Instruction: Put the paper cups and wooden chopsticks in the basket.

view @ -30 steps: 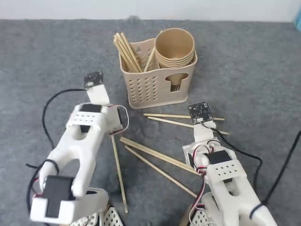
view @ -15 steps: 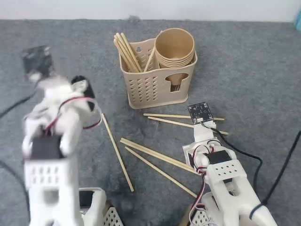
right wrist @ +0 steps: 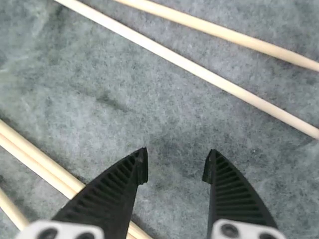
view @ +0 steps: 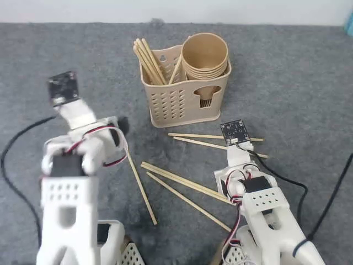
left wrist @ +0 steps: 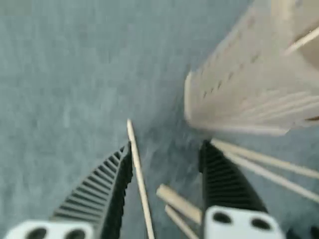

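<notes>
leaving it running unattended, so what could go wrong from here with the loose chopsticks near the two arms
1. The chopstick lies beside one of the fingers of the open left gripper, off centre, so closing may roll it away.
2. The right gripper hangs open over bare carpet between chopsticks; closing there would likely grab nothing.

Open grey felt table surface (view: 287,72) lies to either side of the beige perforated plastic basket (view: 176,105) — passage is free there. In front of it, loose pale wooden chopsticks (view: 185,181) cross the ground. One basket compartment is taken by stacked tan paper cups (view: 204,52) — the other by upright wooden chopsticks (view: 148,58).
</notes>
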`<state>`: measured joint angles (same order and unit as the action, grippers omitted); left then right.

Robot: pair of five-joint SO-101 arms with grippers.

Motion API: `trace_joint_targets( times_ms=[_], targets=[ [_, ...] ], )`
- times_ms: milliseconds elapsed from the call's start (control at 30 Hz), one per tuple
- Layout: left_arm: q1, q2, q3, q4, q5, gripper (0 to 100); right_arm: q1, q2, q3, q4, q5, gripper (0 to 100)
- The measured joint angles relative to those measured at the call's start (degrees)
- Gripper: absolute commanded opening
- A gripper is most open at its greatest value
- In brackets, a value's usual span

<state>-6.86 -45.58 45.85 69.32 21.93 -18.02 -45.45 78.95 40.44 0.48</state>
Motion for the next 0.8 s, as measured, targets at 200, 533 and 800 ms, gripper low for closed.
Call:
trace_joint_targets(
  times_ms=[200, 533, 800],
  targets=[
    [3.9, 19.3, 0.2, -1.7, 0.5, 24, 0.0, 0.0, 0.0, 0.0, 0.0, 18.8],
    [4.2, 43.8, -3.6, -7.3, 6.3, 18, 0.0, 0.0, 0.0, 0.0, 0.0, 18.8],
    [4.3, 45.8, -4.1, -14.5, 6.8, 1, 0.0, 0.0, 0.0, 0.0, 0.0, 18.8]
  ],
)
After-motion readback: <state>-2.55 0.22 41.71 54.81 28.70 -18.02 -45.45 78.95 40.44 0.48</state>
